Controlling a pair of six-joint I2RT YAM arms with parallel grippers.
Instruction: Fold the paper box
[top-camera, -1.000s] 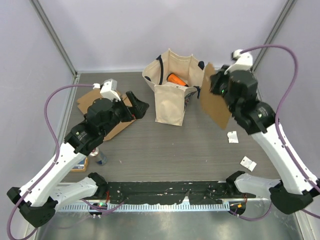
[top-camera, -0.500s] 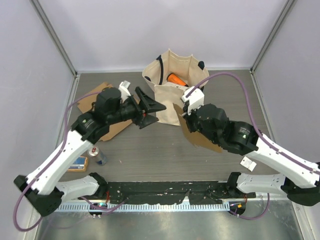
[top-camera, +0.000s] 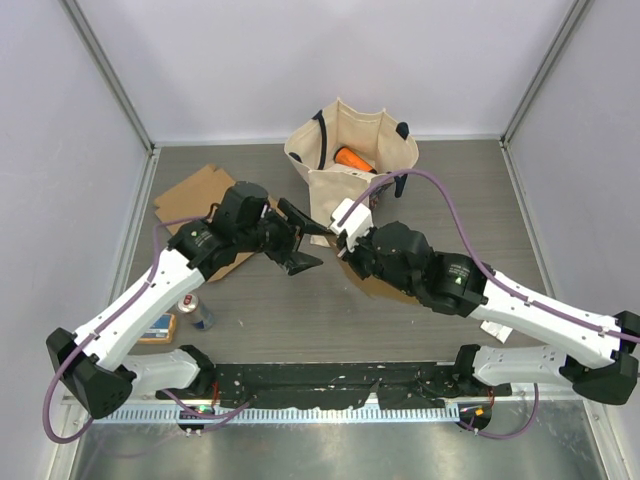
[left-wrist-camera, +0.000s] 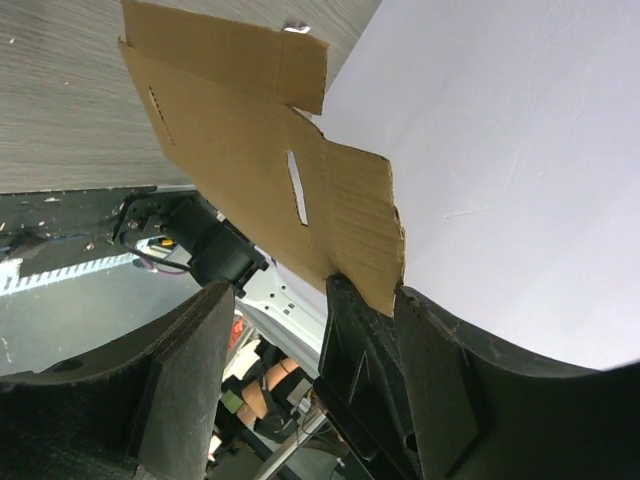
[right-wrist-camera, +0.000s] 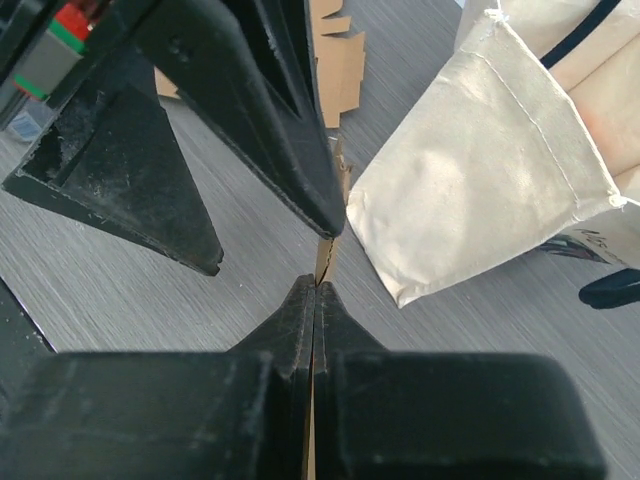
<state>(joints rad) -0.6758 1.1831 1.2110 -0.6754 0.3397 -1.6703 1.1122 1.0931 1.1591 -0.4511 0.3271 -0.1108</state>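
The paper box is a flat brown cardboard blank (left-wrist-camera: 250, 150) with a slot; in the top view only a strip of it (top-camera: 375, 288) shows under the right arm. My right gripper (right-wrist-camera: 315, 285) is shut on its edge, seen edge-on between the pads, at table centre (top-camera: 338, 250). My left gripper (top-camera: 312, 247) is open, its jaws wide apart, straddling the blank's corner and the right gripper's tip (left-wrist-camera: 315, 300). Its two fingers (right-wrist-camera: 250, 110) show in the right wrist view just beyond the blank's edge. I cannot tell if a left finger touches the cardboard.
A cream canvas bag (top-camera: 350, 175) with an orange item (top-camera: 350, 158) stands just behind the grippers, close in the right wrist view (right-wrist-camera: 480, 170). More flat cardboard (top-camera: 195, 192) lies at the left. A can (top-camera: 196, 315) and a small box (top-camera: 160, 326) sit near the left arm.
The right arm swung down from the right rear to table centre with the blank. The left gripper moved right and now straddles the blank's edge.
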